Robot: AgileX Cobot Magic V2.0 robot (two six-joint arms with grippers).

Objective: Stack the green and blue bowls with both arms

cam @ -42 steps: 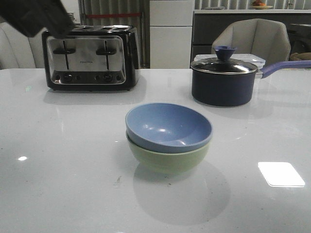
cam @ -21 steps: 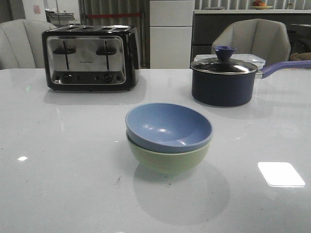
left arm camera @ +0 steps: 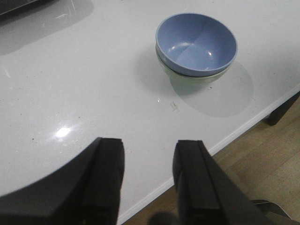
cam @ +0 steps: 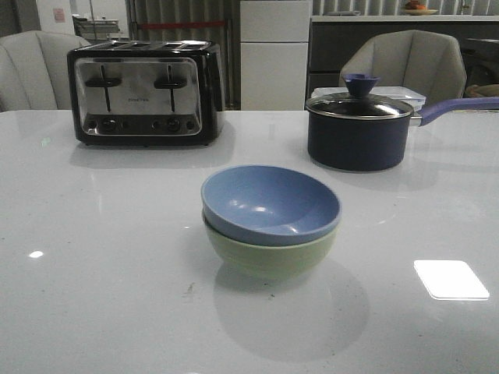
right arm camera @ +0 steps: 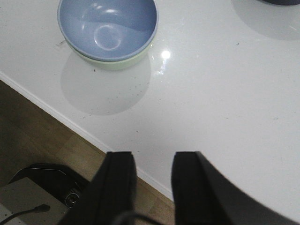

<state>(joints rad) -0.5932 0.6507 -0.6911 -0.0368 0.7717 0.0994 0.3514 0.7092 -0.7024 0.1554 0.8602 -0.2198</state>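
Observation:
The dusty blue bowl [cam: 270,204] sits nested inside the pale green bowl [cam: 269,257] at the middle of the white table. The stack also shows in the left wrist view, blue bowl [left arm camera: 196,43] over green bowl [left arm camera: 187,77], and in the right wrist view, blue bowl [right arm camera: 108,27] over green bowl [right arm camera: 123,62]. My left gripper [left arm camera: 149,147] is open and empty, high over the table's front edge, well away from the bowls. My right gripper [right arm camera: 152,159] is open and empty, also over the front edge. Neither arm shows in the front view.
A chrome toaster [cam: 144,92] stands at the back left. A dark navy lidded saucepan [cam: 359,128] with a purple handle stands at the back right. Chairs [cam: 404,64] stand behind the table. The table's front edge [left arm camera: 234,133] and wood floor show below both wrists.
A dark arm at the top left of the front view one second ago has left that view. The bowls have not moved.

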